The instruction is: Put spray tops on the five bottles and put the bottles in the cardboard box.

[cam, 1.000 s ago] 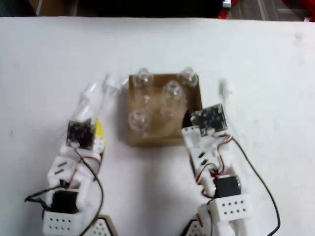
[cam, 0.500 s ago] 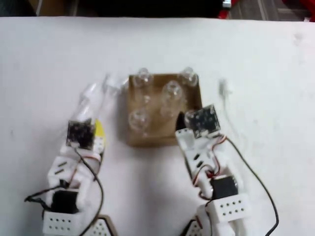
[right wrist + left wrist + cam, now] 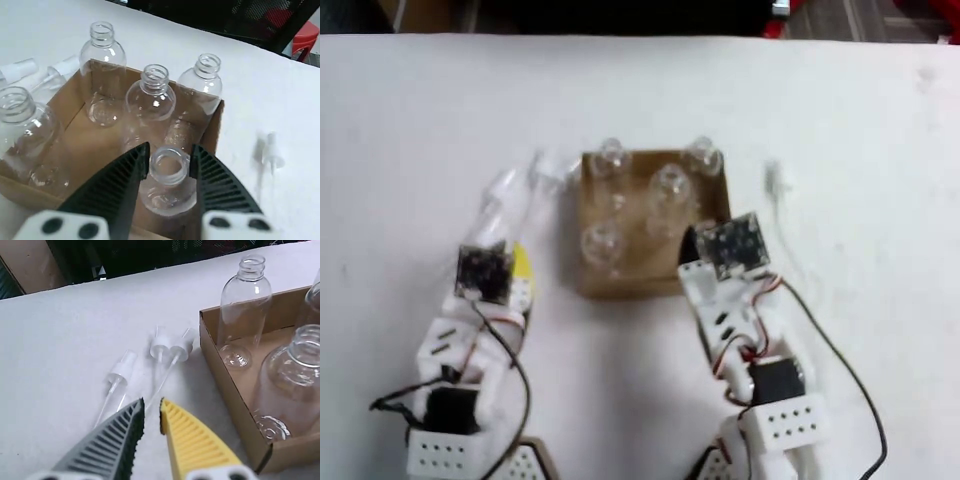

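- My right gripper (image 3: 170, 148) hangs over a near corner of the box (image 3: 216, 125). Its black jaws are closed on the neck of the fifth bottle (image 3: 169, 192), with one finger against each side of the rim.
- That bottle stands upright inside the box and has no top on it.
- The four other bottles (image 3: 155, 97) also stand upright in the box, all with open mouths.
- My left gripper (image 3: 151, 404) sits low over the table (image 3: 60, 340), on my left of the box. Its grey and yellow jaws are only a crack apart and hold nothing.
- Three spray tops lie on the table beyond those tips. The first top (image 3: 122, 367) is nearest. The second top (image 3: 161, 346) and third top (image 3: 182, 340) lie side by side, closer to the box wall (image 3: 220, 365).
- A fourth top (image 3: 270, 150) lies on the table on my right of the box, a little apart from it.
- From above, the box (image 3: 592, 283) sits between my two arms, with my right arm (image 3: 735, 320) over its near right corner.
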Controlling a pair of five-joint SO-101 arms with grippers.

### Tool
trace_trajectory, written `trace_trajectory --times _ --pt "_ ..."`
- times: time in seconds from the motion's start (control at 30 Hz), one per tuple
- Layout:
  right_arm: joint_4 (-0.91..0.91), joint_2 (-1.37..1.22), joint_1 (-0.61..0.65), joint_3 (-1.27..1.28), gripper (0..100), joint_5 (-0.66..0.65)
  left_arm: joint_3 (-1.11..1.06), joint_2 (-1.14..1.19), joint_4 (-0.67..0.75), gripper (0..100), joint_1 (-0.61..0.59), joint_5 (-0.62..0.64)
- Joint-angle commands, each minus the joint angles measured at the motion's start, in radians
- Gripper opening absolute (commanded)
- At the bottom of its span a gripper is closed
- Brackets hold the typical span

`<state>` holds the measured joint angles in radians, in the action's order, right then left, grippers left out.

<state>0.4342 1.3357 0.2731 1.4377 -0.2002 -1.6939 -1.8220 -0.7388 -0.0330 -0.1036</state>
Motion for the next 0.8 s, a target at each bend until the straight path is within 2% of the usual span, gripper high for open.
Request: trace_trajectory --times 0.0,0.13,0.43,0.6,0.77 --pt "0.005 0.012 -0.094 -0.043 11.6 -0.002 0.002 -0.007 0.015 6 0.013 -0.014" --pt "0.005 0.012 -0.113 -0.048 11.6 0.044 0.002 -0.007 0.015 6 0.015 -0.014" --pt "0.007 0.012 -0.105 -0.051 12.2 0.044 0.002 -0.007 0.015 6 0.015 -0.014" --pt "0.074 0.013 -0.104 -0.106 23.1 0.046 0.002 -0.007 0.015 6 0.015 -0.014" --pt "0.159 0.093 -0.071 -0.137 23.7 0.046 0.002 -0.007 0.015 6 0.015 -0.014"
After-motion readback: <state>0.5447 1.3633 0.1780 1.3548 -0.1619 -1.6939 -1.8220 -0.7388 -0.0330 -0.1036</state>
